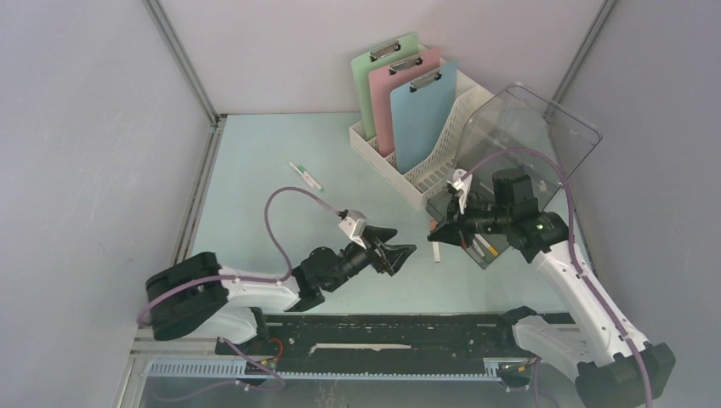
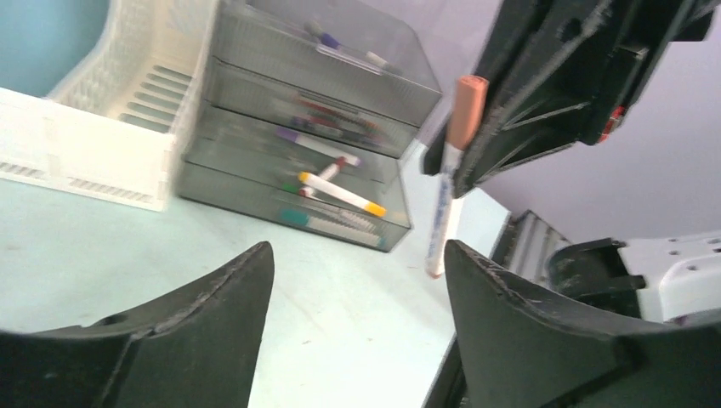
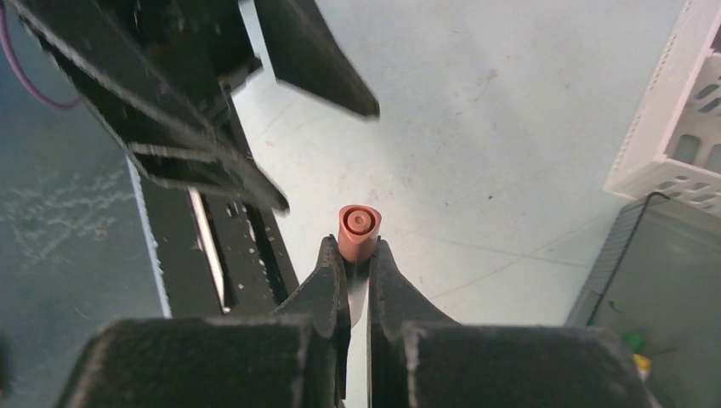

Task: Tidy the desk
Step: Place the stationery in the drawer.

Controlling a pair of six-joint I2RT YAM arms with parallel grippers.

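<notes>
Left of the smoky grey plastic drawer box [image 2: 255, 102], right hand [image 3: 357, 255] pinches a white salmon-capped marker [image 2: 451, 170] upright; left hand [image 2: 357, 251] farther left, jaws wide, empty.

Bright even light, soft faint shadows on the desk [image 1: 255, 212], left wrist view motion-blurred, overhead sharp

walls: left wall [image 1: 85, 153], back wall [image 1: 340, 51], right wall [image 1: 663, 102], plain pale lilac-grey | frame: metal posts upper left [image 1: 184, 61], upper right [image 1: 585, 42] | furniture: desk [image 1: 255, 212], pale mint-blue, centre | light: even, soft
</notes>
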